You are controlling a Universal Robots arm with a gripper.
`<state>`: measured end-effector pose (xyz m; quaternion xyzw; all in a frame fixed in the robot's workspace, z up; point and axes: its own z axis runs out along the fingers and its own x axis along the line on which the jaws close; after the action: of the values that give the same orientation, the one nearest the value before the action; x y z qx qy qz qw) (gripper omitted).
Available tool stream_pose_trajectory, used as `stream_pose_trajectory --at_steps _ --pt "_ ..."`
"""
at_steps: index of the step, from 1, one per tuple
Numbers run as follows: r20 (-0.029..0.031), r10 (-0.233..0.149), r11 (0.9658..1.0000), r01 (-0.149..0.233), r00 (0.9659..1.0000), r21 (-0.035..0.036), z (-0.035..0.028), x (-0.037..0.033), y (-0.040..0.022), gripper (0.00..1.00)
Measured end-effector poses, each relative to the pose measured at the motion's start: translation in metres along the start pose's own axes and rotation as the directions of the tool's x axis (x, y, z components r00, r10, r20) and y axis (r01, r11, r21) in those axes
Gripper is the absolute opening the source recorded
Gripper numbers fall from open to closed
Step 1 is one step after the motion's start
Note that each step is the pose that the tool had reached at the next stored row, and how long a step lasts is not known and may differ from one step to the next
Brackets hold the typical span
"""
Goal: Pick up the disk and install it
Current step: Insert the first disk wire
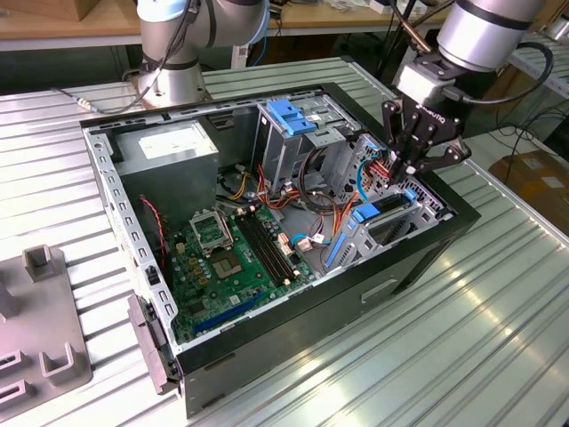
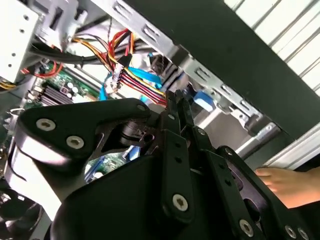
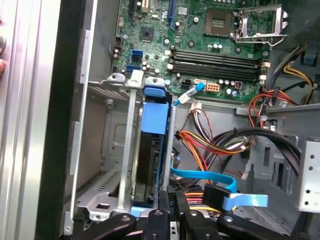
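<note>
Pincer (image 1: 411,167), black and hanging from the silver arm, is down at the drive bay on the exterior view's right of the open black computer case (image 1: 267,338), which lies on the ribbed metal worktop (image 1: 462,338); the disk (image 1: 384,213), with its bright blue plastic carrier, sits in the bay directly under the tips. In the second wrist view the fingers (image 2: 176,107) are pressed together, seemingly on the red, yellow and black power cable, though what they hold is hidden. In the first wrist view the dark disk (image 3: 149,165) with its blue carrier stands in the grey slot, its long axis running away from the pincer (image 3: 172,202) toward the green motherboard (image 3: 200,45).
</note>
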<state>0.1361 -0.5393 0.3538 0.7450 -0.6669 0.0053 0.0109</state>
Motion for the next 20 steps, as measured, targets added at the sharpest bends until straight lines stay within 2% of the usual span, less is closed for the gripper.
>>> stream_pose_trajectory --at_steps 3,7,11,14,16,20 --pt "0.0000 0.000 1.0000 0.000 1.0000 0.0000 0.0005 0.0070 0.0010 0.17" --pt "0.0001 0.002 1.0000 -0.002 1.0000 0.0000 0.0018 0.0070 0.0085 0.17" --pt "-0.0001 0.012 0.9999 -0.012 0.9999 -0.0002 0.0027 0.0071 0.0100 0.17" --pt "-0.0006 0.068 0.9977 -0.068 0.9977 -0.0016 0.0043 0.0072 0.0101 0.17" --pt "-0.0005 0.089 0.9960 -0.089 0.9960 -0.0021 0.0050 0.0073 0.0086 0.17" --pt "-0.0006 0.100 0.9950 -0.100 0.9950 -0.0024 0.0053 0.0075 0.0070 0.17"
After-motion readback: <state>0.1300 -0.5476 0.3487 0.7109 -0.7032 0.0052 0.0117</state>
